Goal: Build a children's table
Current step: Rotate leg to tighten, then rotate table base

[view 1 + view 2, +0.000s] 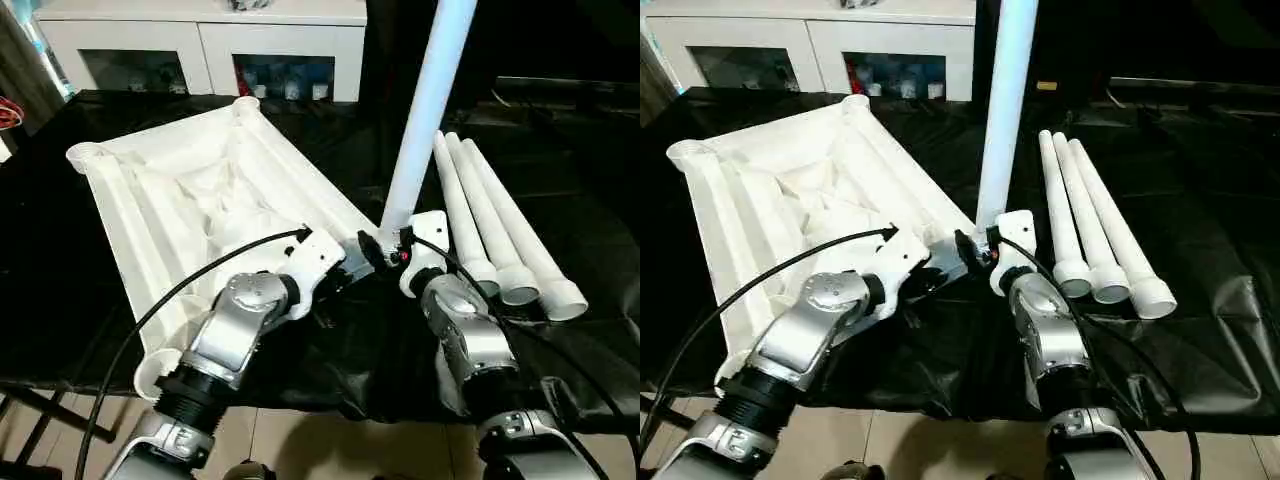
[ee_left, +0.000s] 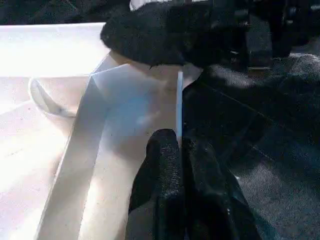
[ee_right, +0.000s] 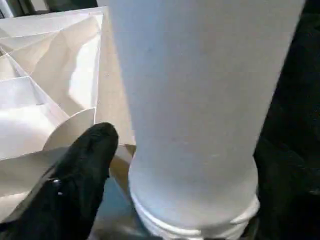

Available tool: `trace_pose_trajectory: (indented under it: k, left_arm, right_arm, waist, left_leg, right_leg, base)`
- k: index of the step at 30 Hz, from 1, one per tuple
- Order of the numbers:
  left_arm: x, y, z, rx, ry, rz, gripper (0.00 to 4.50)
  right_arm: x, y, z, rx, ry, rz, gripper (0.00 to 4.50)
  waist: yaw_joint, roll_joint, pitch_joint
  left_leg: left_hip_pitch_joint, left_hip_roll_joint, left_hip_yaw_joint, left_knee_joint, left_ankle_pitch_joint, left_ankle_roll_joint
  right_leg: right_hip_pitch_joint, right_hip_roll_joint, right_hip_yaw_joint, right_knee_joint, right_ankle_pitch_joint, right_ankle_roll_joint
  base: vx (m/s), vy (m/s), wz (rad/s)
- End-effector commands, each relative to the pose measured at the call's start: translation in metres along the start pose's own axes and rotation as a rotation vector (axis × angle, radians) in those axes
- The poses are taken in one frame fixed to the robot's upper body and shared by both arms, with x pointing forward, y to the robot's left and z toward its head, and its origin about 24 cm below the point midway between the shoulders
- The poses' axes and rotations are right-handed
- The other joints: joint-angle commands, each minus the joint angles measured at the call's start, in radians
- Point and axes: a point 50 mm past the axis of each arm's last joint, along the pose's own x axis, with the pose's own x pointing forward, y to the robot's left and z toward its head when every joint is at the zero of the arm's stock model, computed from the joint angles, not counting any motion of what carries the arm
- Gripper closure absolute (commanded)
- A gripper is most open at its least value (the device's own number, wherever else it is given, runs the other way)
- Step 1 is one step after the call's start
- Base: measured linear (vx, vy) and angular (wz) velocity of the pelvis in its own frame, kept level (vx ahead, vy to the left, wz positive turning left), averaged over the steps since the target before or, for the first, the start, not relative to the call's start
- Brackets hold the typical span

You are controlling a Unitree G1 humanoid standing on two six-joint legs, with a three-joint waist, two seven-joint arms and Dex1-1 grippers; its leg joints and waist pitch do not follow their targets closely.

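The white tabletop [image 1: 180,200] lies upside down, ribs up, on the black-covered table. One white leg [image 1: 425,110] stands upright in the socket at the tabletop's near right corner. My right gripper [image 1: 385,250] is open at the base of that leg [image 3: 200,90]; one black finger [image 3: 80,170] stands beside the leg with a small gap. My left gripper [image 2: 179,150] is shut on the thin rim of the tabletop [image 2: 125,115], just left of the same corner. Three more legs [image 1: 490,215] lie side by side to the right, flared ends toward me.
A white glass-door cabinet [image 1: 200,40] stands behind the table. Black cloth [image 1: 590,160] covers the table and hangs over its near edge. The floor [image 1: 300,440] shows below, between my forearms.
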Motion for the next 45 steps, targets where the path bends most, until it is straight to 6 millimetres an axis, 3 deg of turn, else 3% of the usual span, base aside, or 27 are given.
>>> trace_pose_trajectory:
  k: [1,2,5,9,12,15,16,17,19,21,22,23,24,25,27,30,31,32,35,39,45]
  left_arm:
    - [0.007,-0.011,0.009,-0.004,-0.042,-0.025,4.5]
    - [0.007,-0.008,0.007,-0.009,-0.029,-0.002,4.5]
    - [0.007,-0.004,0.005,-0.016,-0.017,0.028,4.5]
    - [0.007,-0.002,0.003,-0.014,-0.01,0.046,4.5]
    - [0.008,-0.002,0.007,0.004,-0.04,0.06,4.5]
    - [0.009,-0.001,0.011,-0.018,-0.062,0.061,4.5]
    - [0.008,-0.001,0.014,-0.038,-0.083,0.052,4.05]
    - [0.006,0.0,0.018,-0.055,-0.101,0.039,3.94]
    - [0.002,0.005,0.022,-0.039,-0.116,0.057,3.94]
    - [-0.002,0.012,0.024,-0.02,-0.119,0.096,3.76]
    - [-0.005,0.016,0.024,-0.018,-0.115,0.121,3.59]
    - [-0.016,0.033,0.021,-0.007,-0.086,0.202,3.59]
    - [-0.016,0.033,0.021,-0.007,-0.086,0.202,3.59]
    - [-0.03,0.048,0.018,-0.009,-0.068,0.27,3.59]
    - [-0.04,0.056,0.016,-0.002,-0.056,0.309,3.59]
    - [-0.068,0.077,0.016,0.027,-0.04,0.421,3.59]
    - [-0.068,0.077,0.016,0.027,-0.04,0.421,3.59]
    - [-0.088,0.091,0.017,0.036,-0.026,0.516,3.59]
    - [-0.113,0.107,0.008,0.037,0.044,0.649,3.59]
    - [-0.141,0.117,-0.022,0.028,0.209,0.761,3.87]
    - [-0.147,0.111,-0.046,0.011,0.349,0.737,4.34]
  right_arm:
    - [-0.005,0.013,-0.01,0.013,0.041,0.091,0.56]
    - [-0.016,0.003,-0.006,-0.007,0.019,0.09,0.56]
    - [-0.03,-0.007,-0.001,-0.028,0.0,0.096,0.56]
    - [-0.052,-0.012,0.005,-0.044,-0.022,0.151,0.56]
    - [-0.07,-0.005,0.009,-0.055,-0.014,0.234,0.56]
    - [-0.074,-0.001,0.009,-0.061,-0.001,0.252,0.56]
    - [-0.076,0.001,0.007,-0.065,0.013,0.25,0.54]
    - [-0.077,0.001,0.005,-0.066,0.029,0.234,0.54]
    - [-0.077,0.0,0.002,-0.068,0.049,0.195,0.54]
    - [-0.076,-0.001,0.001,-0.066,0.054,0.165,0.54]
    - [-0.076,-0.001,0.002,-0.063,0.056,0.157,0.54]
    - [-0.077,0.0,0.002,-0.063,0.067,0.146,0.54]
    - [-0.077,0.0,0.002,-0.063,0.067,0.146,0.54]
    - [-0.078,0.002,0.002,-0.067,0.069,0.152,0.54]
    - [-0.078,0.004,0.002,-0.069,0.072,0.156,0.54]
    - [-0.079,0.008,-0.003,-0.075,0.104,0.166,0.54]
    - [-0.079,0.008,-0.003,-0.075,0.104,0.166,0.54]
    - [-0.078,0.009,-0.009,-0.081,0.146,0.161,0.54]
    - [-0.075,0.01,-0.017,-0.095,0.19,0.145,0.54]
    - [-0.067,0.012,-0.022,-0.089,0.227,0.131,0.82]
    - [-0.059,0.013,-0.023,-0.095,0.245,0.115,1.34]
  waist:
    - [0.004,-0.006,-0.064]
    - [0.01,-0.006,-0.067]
    - [0.016,-0.006,-0.07]
    - [0.02,-0.006,-0.068]
    - [0.022,-0.007,-0.068]
    - [0.022,-0.007,-0.067]
    - [0.023,-0.006,-0.069]
    - [0.022,-0.003,-0.069]
    - [0.024,-0.004,-0.072]
    - [0.025,-0.002,-0.078]
    - [0.026,0.004,-0.079]
    - [0.023,0.004,-0.077]
    - [0.022,0.003,-0.076]
    - [0.021,0.009,-0.074]
    - [0.018,0.009,-0.072]
    - [0.02,0.014,-0.073]
    - [0.021,0.016,-0.074]
    - [0.022,0.013,-0.073]
    - [0.019,0.014,-0.072]
    - [0.019,0.016,-0.072]
    - [0.027,0.02,-0.074]
  left_leg:
    - [0.007,0.035,-0.012,-0.058,-0.202,0.035]
    - [0.006,0.034,-0.011,-0.054,-0.167,0.048]
    - [0.002,0.033,-0.012,-0.051,-0.141,0.062]
    - [0.0,0.031,-0.012,-0.051,-0.167,0.07]
    - [-0.001,0.029,-0.013,-0.051,-0.172,0.072]
    - [-0.001,0.031,-0.014,-0.052,-0.183,0.066]
    - [-0.001,0.032,-0.015,-0.052,-0.186,0.063]
    - [-0.001,0.032,-0.016,-0.052,-0.183,0.059]
    - [-0.002,0.031,-0.015,-0.05,-0.168,0.055]
    - [-0.004,0.032,-0.016,-0.044,-0.127,0.062]
    - [-0.006,0.032,-0.018,-0.043,-0.118,0.064]
    - [-0.008,0.03,-0.018,-0.042,-0.123,0.068]
    - [-0.009,0.029,-0.019,-0.043,-0.129,0.066]
    - [-0.008,0.028,-0.019,-0.044,-0.14,0.062]
    - [-0.004,0.029,-0.019,-0.046,-0.166,0.049]
    - [-0.001,0.032,-0.022,-0.048,-0.176,0.034]
    - [0.0,0.033,-0.022,-0.048,-0.175,0.033]
    - [0.0,0.033,-0.022,-0.048,-0.179,0.028]
    - [0.0,0.029,-0.021,-0.048,-0.178,0.02]
    - [0.001,0.028,-0.021,-0.048,-0.182,0.014]
    - [0.002,0.03,-0.024,-0.049,-0.195,0.006]
  right_leg:
    - [0.048,-0.074,0.044,-0.078,-0.151,-0.178]
    - [0.05,-0.071,0.043,-0.073,-0.09,-0.18]
    - [0.053,-0.072,0.042,-0.068,-0.046,-0.183]
    - [0.056,-0.071,0.041,-0.078,-0.099,-0.166]
    - [0.056,-0.071,0.04,-0.084,-0.152,-0.146]
    - [0.05,-0.072,0.039,-0.086,-0.194,-0.139]
    - [0.049,-0.073,0.04,-0.087,-0.206,-0.139]
    - [0.049,-0.073,0.04,-0.085,-0.206,-0.141]
    - [0.049,-0.072,0.04,-0.082,-0.175,-0.149]
    - [0.049,-0.07,0.039,-0.071,-0.073,-0.173]
    - [0.049,-0.07,0.038,-0.066,-0.05,-0.178]
    - [0.052,-0.068,0.035,-0.066,-0.025,-0.184]
    - [0.053,-0.069,0.034,-0.066,-0.033,-0.181]
    - [0.052,-0.069,0.034,-0.067,-0.051,-0.179]
    - [0.05,-0.069,0.034,-0.074,-0.113,-0.163]
    - [0.047,-0.068,0.035,-0.07,-0.126,-0.166]
    - [0.046,-0.067,0.035,-0.069,-0.12,-0.169]
    - [0.045,-0.067,0.035,-0.066,-0.109,-0.173]
    - [0.045,-0.066,0.035,-0.065,-0.104,-0.174]
    - [0.043,-0.067,0.035,-0.065,-0.124,-0.167]
    - [0.039,-0.068,0.037,-0.062,-0.114,-0.171]
  base:
    - [0.0,0.0,0.0]
    - [0.0,0.0,0.0]
    - [0.0,0.0,0.0]
    - [0.0,0.0,0.0]
    - [0.0,0.0,0.0]
    - [0.0,0.0,0.0]
    - [0.0,0.0,0.0]
    - [0.0,0.0,0.0]
    - [0.0,0.0,0.0]
    - [0.0,0.0,0.0]
    - [0.0,0.0,0.0]
    - [0.0,0.0,0.0]
    - [0.0,0.0,0.0]
    - [0.0,0.0,0.0]
    - [0.0,0.0,0.0]
    - [0.0,0.0,0.0]
    - [0.0,0.0,0.0]
    - [0.0,0.0,0.0]
    - [0.0,0.0,0.0]
    - [0.0,0.0,0.0]
    - [0.0,0.0,0.0]
